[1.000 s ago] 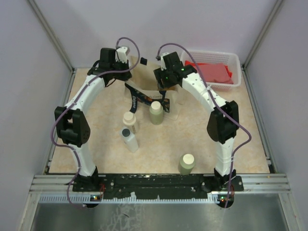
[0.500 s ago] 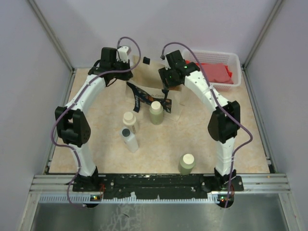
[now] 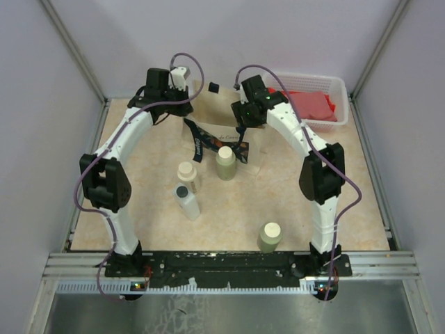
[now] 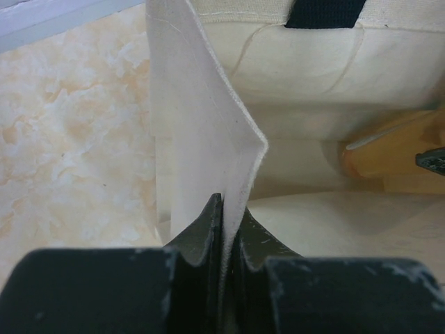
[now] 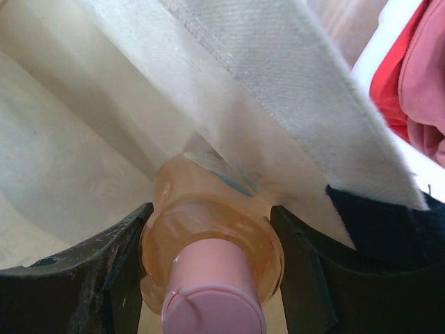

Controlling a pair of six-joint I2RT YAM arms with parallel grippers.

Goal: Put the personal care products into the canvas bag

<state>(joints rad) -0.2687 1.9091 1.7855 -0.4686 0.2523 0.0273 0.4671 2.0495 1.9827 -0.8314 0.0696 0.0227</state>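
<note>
Here, coarse canvas bag (image 5: 278,76) brushes the glossy round flask (image 5: 208,219) — translucent peach.

The left arm (image 3: 125,139) and right arm (image 3: 295,136) arch toward the upper centre. The left gripper (image 4: 224,209) pinches the bag (image 4: 201,125) edge; the right gripper (image 5: 212,217) clamps the flask (image 5: 201,198).

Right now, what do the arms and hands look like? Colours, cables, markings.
Left arm and right arm: white links, black joint blocks, a purple cable looping along each. Green lights show on the right wrist. Left hand and right hand: dark, scuffed fingers. No readable markings.
</note>
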